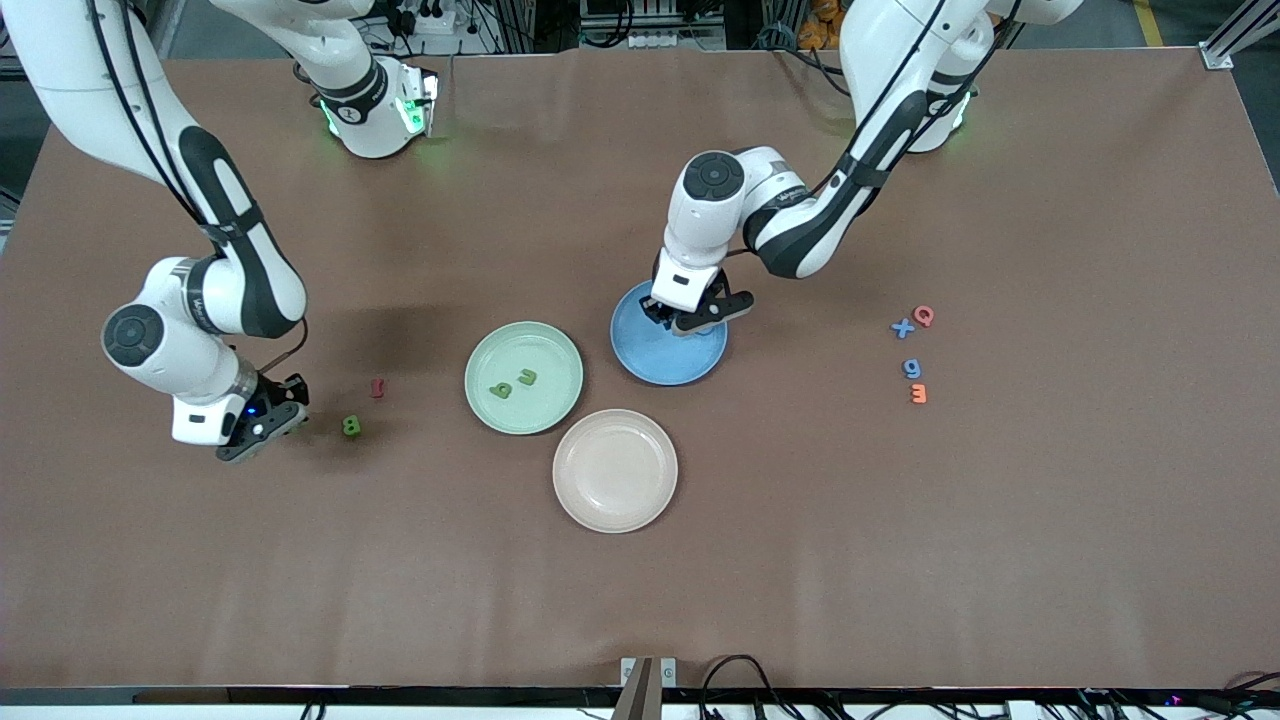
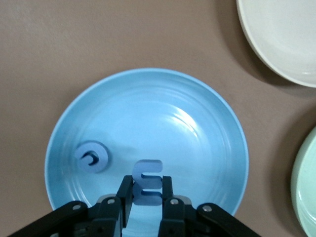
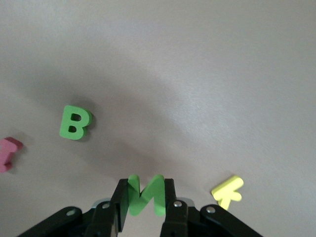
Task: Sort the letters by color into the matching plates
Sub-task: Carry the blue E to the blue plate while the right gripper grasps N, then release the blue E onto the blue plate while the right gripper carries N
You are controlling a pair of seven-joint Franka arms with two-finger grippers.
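Note:
My left gripper (image 1: 690, 320) is shut on a blue letter E (image 2: 148, 181) and holds it over the blue plate (image 1: 660, 365). In the left wrist view the blue plate (image 2: 163, 113) also holds a round blue letter (image 2: 92, 157). My right gripper (image 1: 262, 425) is shut on a green letter N (image 3: 145, 195) low over the table at the right arm's end. A green B (image 1: 350, 426) lies on the table beside it and also shows in the right wrist view (image 3: 75, 122). The mint green plate (image 1: 545, 350) holds two green letters (image 1: 501, 391) (image 1: 526, 377). A blue X (image 1: 902, 327) and a blue g (image 1: 912, 368) lie toward the left arm's end.
A beige-pink plate (image 1: 615, 470) sits nearer the front camera than the two other plates. A red piece (image 1: 377, 388) lies by the green B. A yellow K (image 3: 228, 191) lies beside my right gripper. A red Q (image 1: 923, 315) and an orange piece (image 1: 918, 394) lie by the blue letters.

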